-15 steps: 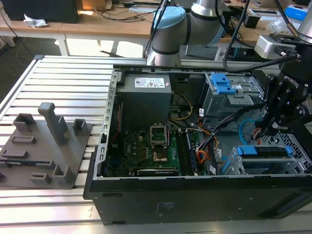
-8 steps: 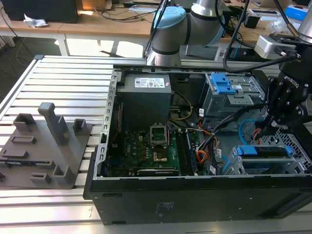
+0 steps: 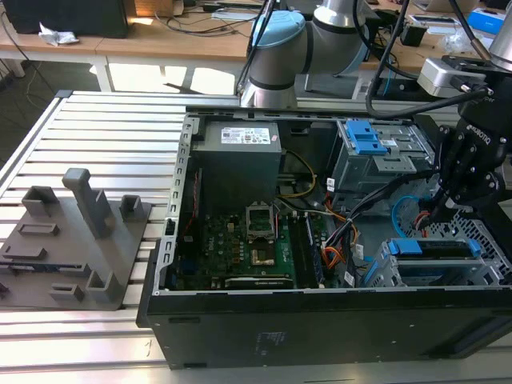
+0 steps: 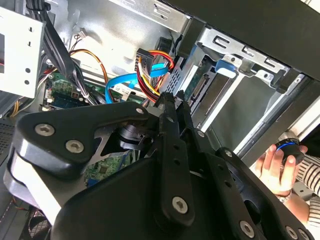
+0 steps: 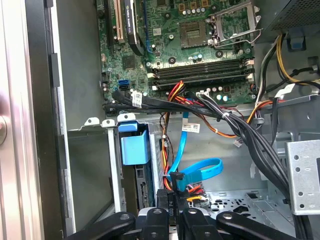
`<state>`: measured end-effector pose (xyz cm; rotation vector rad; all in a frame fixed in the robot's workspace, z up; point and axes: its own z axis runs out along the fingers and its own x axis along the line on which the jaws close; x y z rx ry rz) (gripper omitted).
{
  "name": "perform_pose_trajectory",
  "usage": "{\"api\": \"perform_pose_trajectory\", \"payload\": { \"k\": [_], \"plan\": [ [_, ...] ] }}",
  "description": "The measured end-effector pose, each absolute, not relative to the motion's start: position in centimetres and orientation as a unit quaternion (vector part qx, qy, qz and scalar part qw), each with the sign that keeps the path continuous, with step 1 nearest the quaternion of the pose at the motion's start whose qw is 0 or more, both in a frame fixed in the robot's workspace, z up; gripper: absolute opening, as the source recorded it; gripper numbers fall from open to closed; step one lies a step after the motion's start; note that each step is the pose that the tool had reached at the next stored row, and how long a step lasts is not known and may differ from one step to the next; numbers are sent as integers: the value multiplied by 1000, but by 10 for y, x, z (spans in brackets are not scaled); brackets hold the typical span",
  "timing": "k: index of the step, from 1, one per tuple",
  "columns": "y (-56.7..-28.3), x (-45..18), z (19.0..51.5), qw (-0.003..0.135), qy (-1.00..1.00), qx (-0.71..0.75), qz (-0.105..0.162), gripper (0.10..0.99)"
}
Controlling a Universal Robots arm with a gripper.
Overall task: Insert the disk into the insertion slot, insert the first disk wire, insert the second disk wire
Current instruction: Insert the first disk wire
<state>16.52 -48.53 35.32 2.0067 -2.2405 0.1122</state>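
The disk (image 3: 436, 250), in its bright blue caddy, sits inside the insertion slot (image 3: 388, 276), a grey metal cage at the case's corner nearest the exterior view's right. In the first wrist view the caddy's blue tab (image 5: 134, 145) stands at the cage's mouth (image 5: 112, 165). My gripper (image 3: 438, 210) hangs just above the cage's far end. Its fingers (image 5: 162, 220) are shut on a black disk wire connector (image 5: 176, 181) with red, yellow and black leads. A blue flat wire (image 5: 202, 169) loops beside it. In the second wrist view the gripper (image 4: 169, 97) points at the disk's rear (image 4: 197, 85).
A black cable bundle (image 5: 240, 135) crosses the case next to the gripper. The motherboard (image 3: 240, 240) and power supply (image 3: 240, 152) fill the middle. A bay with blue latches (image 3: 376, 148) stands behind. A grey fixture (image 3: 76, 240) lies on the table. A person's hand (image 4: 275, 165) holds a device outside the case.
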Motion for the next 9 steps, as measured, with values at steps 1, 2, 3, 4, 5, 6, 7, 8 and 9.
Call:
{"api": "perform_pose_trajectory", "payload": {
  "k": [1,2,3,4,5,6,7,8,9],
  "plan": [
    [-485,165,353,66,-743,665,37,173],
    [-485,165,353,66,-743,665,37,173],
    [-486,165,353,66,-743,665,37,173],
    [-487,165,353,66,-743,665,37,173],
    [-488,165,353,66,-743,665,37,173],
    [-490,165,353,66,-743,665,37,173],
    [-493,165,353,66,-743,665,37,173],
    [-495,165,353,66,-743,665,37,173],
    [-498,165,353,66,-743,665,37,173]
  ]
}}
